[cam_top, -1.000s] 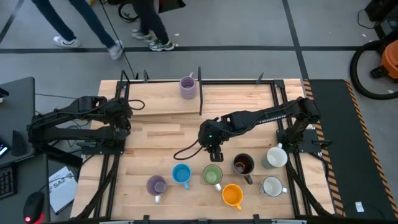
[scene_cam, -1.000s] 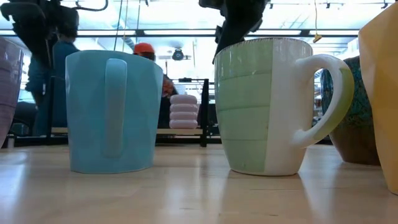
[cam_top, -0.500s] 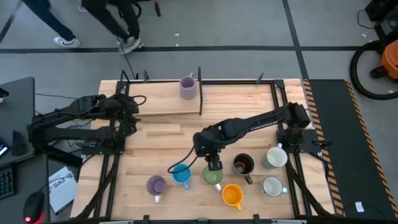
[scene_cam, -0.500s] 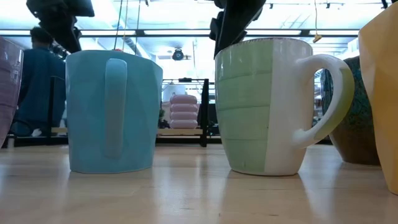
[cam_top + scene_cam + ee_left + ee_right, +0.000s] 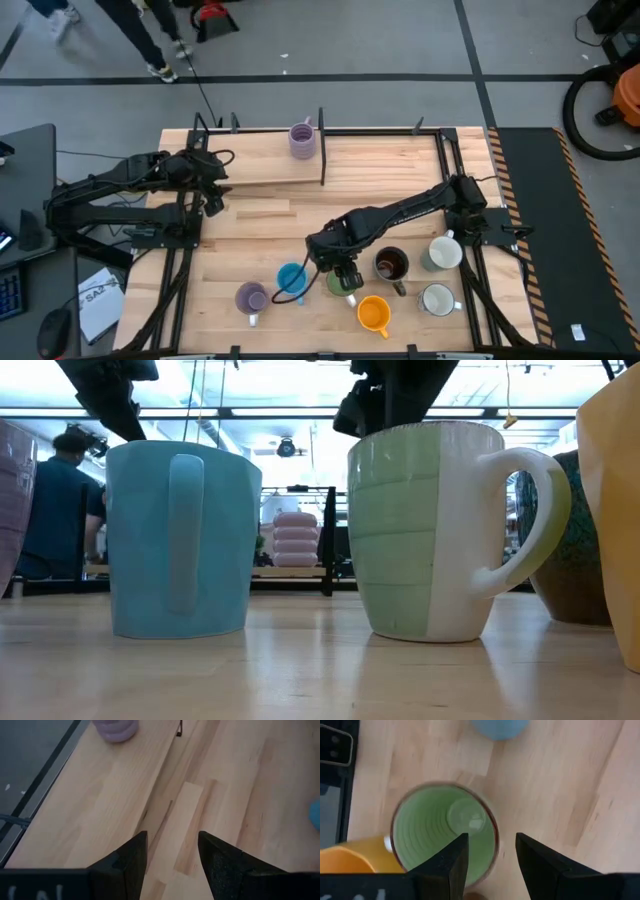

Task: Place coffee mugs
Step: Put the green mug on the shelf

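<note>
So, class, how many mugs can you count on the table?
8: a lilac mug at the far edge; lilac, blue, green, orange, brown and two white mugs near the front.

Green mug (image 5: 444, 833) stands upright, empty, directly beneath the right jaws, one jaw over its rim; blue mug (image 5: 291, 279) and orange mug (image 5: 373, 314) just beside it; a lilac mug (image 5: 302, 139) stands well apart
</note>
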You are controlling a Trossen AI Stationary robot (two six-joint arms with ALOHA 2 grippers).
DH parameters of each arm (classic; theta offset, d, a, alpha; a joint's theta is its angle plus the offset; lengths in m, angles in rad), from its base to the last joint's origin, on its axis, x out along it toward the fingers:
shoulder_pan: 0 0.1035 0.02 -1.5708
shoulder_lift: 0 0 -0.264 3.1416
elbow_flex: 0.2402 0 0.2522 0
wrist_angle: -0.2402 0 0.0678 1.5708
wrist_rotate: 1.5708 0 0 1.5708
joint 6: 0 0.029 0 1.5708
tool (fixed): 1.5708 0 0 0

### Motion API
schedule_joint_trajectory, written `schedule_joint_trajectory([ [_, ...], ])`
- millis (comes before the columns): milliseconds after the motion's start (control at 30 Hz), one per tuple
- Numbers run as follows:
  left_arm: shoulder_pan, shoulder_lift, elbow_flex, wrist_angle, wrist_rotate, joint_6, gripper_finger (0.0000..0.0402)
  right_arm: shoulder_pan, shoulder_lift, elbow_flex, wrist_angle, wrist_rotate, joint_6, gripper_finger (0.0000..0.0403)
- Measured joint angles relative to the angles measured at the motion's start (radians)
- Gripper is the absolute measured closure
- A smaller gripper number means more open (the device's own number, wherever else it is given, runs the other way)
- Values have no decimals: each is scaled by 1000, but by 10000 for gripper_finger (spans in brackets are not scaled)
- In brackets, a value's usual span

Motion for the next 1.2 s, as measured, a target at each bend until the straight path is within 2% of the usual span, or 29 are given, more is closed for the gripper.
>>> schedule_joint_trajectory([
  [200, 0, 0, 0, 1, 0, 0, 221, 12, 0, -4, 8, 53, 6, 234],
  [400, 0, 0, 0, 1, 0, -1, 221, 12, 0, -9, 20, 55, -2, 237],
  [600, 0, 0, 0, 1, 0, -1, 221, 13, 0, -70, 71, 25, -1, 249],
  [767, 0, 0, 0, 0, 0, -1, 221, 15, -1, -102, 87, 46, 2, 258],
  [1000, 0, 0, 0, 0, 0, -1, 221, 15, -1, -134, 114, 72, -5, 293],
  [1200, 0, 0, 0, 0, 0, -2, 221, 12, -1, -134, 137, 74, -7, 339],
])
